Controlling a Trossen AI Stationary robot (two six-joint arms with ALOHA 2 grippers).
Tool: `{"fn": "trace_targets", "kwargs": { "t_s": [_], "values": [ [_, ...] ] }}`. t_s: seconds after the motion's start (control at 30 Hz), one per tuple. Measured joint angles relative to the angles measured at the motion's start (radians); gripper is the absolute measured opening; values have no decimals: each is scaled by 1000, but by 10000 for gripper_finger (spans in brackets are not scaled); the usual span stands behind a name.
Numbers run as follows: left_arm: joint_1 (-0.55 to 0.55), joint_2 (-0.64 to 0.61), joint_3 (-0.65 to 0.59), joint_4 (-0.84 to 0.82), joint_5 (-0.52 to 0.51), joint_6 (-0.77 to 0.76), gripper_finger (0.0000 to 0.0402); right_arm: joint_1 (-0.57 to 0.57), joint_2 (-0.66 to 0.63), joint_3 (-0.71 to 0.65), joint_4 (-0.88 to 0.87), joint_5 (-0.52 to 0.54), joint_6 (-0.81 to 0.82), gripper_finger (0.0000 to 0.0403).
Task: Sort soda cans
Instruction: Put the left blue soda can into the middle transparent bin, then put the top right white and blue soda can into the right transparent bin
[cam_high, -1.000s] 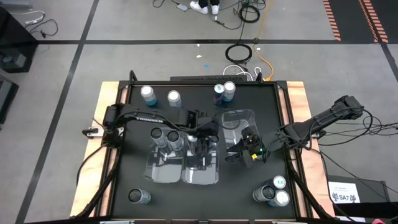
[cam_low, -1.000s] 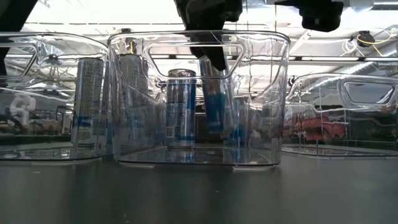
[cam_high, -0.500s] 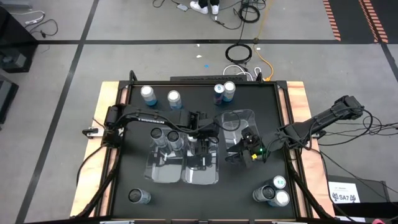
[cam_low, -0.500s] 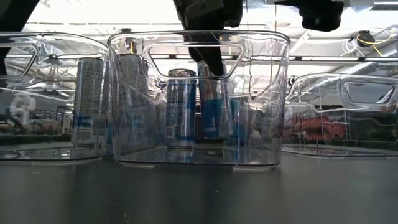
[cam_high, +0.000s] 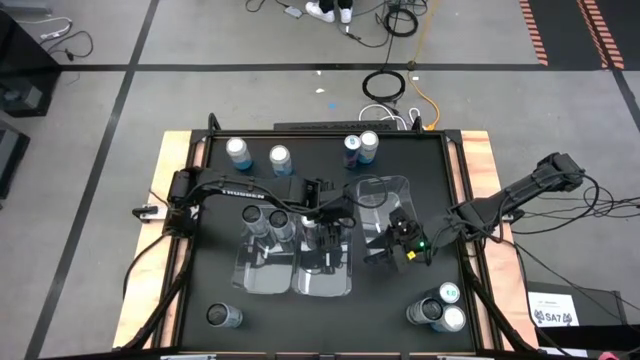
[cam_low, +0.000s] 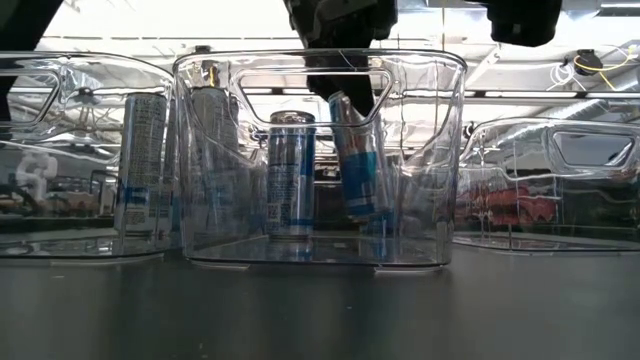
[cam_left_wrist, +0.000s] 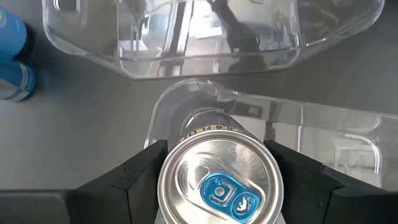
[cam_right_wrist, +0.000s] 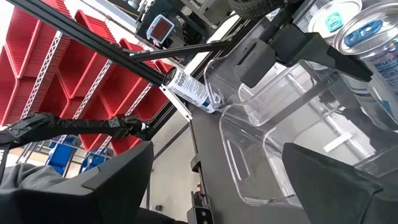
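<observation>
Blue-and-silver can (cam_low: 352, 158) tilted, pinched in left claw (cam_left_wrist: 219, 186); right claw (cam_high: 398, 243) spread.

Left gripper (cam_high: 331, 222) clamped on a can mid-table; right gripper (cam_high: 393, 250) hovers agape beside it.

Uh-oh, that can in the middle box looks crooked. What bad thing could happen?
The left hand holds the can tilted inside the middle bin. If let go like that, it might tip over or knock the upright can beside it. The right hand hangs close by, over the right bin, so the arms could bump.
</observation>
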Motion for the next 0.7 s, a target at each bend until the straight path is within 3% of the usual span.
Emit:
{"fn": "trace_targets", "kwargs": {
  "t_s": [0.23, 0.7],
  "values": [
    [-1, 0, 0, -3, 54, 0, 278, 1, 0, 0, 0, 1, 0, 350],
    [-1, -2, 0, 31, 15, 7, 283, 1, 0, 0, 0, 1, -2, 350]
  ]
}}
